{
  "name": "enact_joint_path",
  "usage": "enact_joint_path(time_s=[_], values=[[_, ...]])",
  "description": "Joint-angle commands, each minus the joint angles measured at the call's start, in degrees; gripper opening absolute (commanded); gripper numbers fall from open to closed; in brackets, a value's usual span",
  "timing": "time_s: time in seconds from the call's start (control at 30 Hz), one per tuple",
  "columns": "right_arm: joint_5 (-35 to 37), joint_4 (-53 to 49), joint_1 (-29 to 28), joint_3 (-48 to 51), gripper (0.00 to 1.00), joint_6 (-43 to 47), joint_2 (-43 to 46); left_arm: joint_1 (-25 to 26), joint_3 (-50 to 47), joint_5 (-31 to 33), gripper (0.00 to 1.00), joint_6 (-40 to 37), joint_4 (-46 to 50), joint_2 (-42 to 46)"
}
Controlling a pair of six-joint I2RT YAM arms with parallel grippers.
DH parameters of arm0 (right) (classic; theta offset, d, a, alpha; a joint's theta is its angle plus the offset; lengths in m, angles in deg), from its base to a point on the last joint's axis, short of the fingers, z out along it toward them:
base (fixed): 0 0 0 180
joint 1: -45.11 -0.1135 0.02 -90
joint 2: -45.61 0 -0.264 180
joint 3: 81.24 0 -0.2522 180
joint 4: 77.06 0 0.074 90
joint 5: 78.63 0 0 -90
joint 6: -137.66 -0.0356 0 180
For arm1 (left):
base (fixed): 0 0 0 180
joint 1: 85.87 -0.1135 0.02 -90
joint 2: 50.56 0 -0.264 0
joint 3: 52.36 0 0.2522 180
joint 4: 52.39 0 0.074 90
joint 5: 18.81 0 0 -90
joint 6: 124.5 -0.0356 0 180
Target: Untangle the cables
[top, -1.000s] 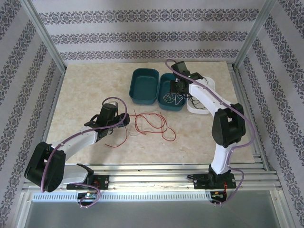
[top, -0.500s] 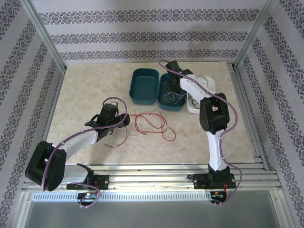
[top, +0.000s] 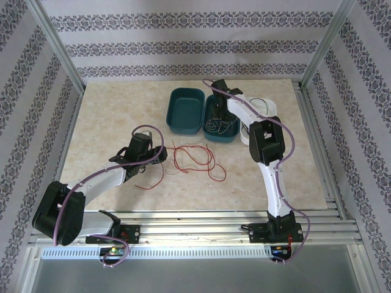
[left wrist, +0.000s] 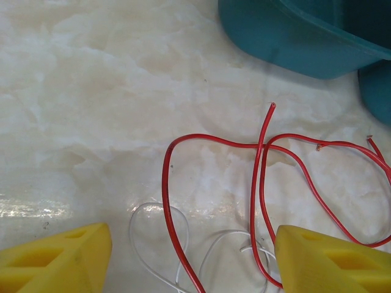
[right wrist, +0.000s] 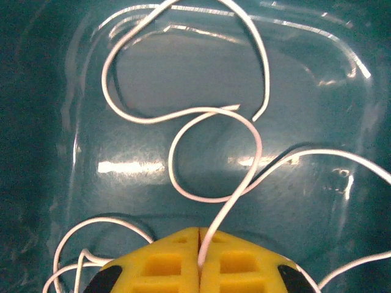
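Right gripper (right wrist: 200, 235) was pinched shut on a white cable (right wrist: 146, 121), and its loops were piled inside the right teal bin (top: 221, 138). Red cables (left wrist: 263, 159) sprawled on the table (top: 110, 110) near the left teal bin (top: 186, 113), with the left gripper (left wrist: 192, 247) wide open over them.

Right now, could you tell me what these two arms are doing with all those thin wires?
The arms are sorting out thin cables. The right gripper is shut on a white cable and holds it over the right-hand teal bin, with the strand's loops down inside it. The left gripper hangs open low over the table. A red cable and a loose white strand run between its fingers, and neither is gripped yet.
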Motion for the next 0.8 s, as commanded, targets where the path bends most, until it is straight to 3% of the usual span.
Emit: enact_joint_path(time_s=[0.0, 0.07, 0.27, 0.77], values=[[-0.7, -2.0, -0.4, -1.2, 0.00, -0.1, 0.4, -0.6, 0.5, 0.8, 0.71, 0.1, 2.0, 0.8], [0.3, -2.0, -0.4, -0.4, 0.03, 0.1, 1.8, -0.6, 0.4, 1.0, 0.71, 0.0, 1.9, 1.1], [4.2, -1.1, -0.4, 4.3, 0.29, 1.4, 8.6, -0.6, 0.6, 0.5, 0.71, -0.4, 2.0, 1.7], [4.8, 3.2, -2.4, 17.1, 0.52, 1.1, 26.0, -0.6, 1.8, 2.3, 0.70, 1.7, 4.4, 2.5]])
